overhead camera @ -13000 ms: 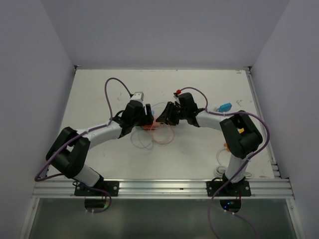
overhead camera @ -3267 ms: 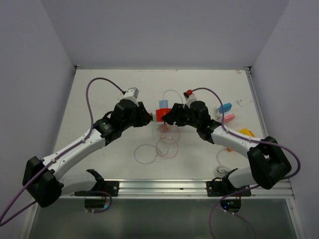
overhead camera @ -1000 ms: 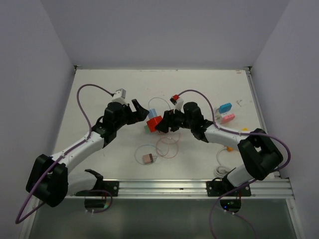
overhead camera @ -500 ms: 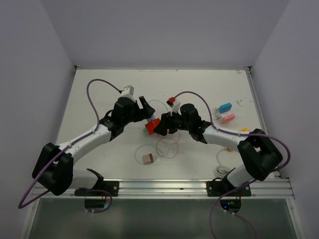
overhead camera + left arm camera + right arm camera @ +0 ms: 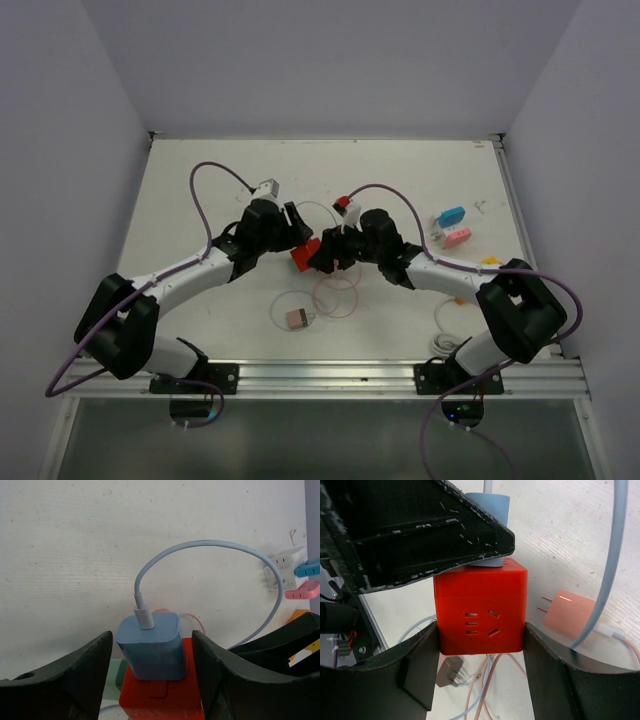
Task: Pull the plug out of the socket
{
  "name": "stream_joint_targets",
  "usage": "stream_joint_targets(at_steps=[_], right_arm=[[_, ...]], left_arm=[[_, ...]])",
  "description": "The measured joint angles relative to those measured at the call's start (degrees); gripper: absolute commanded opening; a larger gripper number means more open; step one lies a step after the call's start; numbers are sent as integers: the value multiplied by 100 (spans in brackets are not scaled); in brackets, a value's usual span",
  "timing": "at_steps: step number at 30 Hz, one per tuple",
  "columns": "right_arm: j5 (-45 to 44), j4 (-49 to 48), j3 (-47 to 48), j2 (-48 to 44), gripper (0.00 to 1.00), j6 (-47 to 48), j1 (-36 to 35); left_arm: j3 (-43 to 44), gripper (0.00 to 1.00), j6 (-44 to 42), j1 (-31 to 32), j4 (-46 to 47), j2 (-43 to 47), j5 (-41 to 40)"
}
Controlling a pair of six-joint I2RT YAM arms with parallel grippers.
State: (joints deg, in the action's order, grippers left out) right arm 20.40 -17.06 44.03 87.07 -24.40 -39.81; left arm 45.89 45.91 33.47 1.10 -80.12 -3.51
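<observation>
Blue plug [image 5: 150, 640] seated in top face of red cube socket [image 5: 480, 612], over the middle of the desk [image 5: 75, 555]. Right end effector [image 5: 481, 642] pinching the socket on two opposite sides. Left end effector [image 5: 151, 655] spread, one finger either side of the plug, slight gaps showing.

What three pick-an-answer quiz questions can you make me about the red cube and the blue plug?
1. Where is the red cube?
A) gripped by the right end effector
B) inside a drawer
C) on the floor

2. What colour is the cable of the blue plug?
A) black
B) green
C) light blue

3. The blue plug is:
A) snapped in half
B) plugged into the red cube
C) lying alone on the table

Answers: 1 A, the cube is clamped on both sides; 2 C, the cable matches the plug; 3 B, the plug sits seated on the cube's top.
</observation>
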Motion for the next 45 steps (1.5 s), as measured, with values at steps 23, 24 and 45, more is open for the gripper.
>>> stream_joint_targets(at_steps=[23,24,45], right_arm=[[2,35,671,367,0,332,-155],[4,44,743,422,0,363,-160],[675,841,1110,782,0,649,-448]], left_arm=[[144,0,20,-328,-144,289,-463],[162,0,-13,-356,-164,302,-492],[415,0,-739,-1718,96,417,-1561]])
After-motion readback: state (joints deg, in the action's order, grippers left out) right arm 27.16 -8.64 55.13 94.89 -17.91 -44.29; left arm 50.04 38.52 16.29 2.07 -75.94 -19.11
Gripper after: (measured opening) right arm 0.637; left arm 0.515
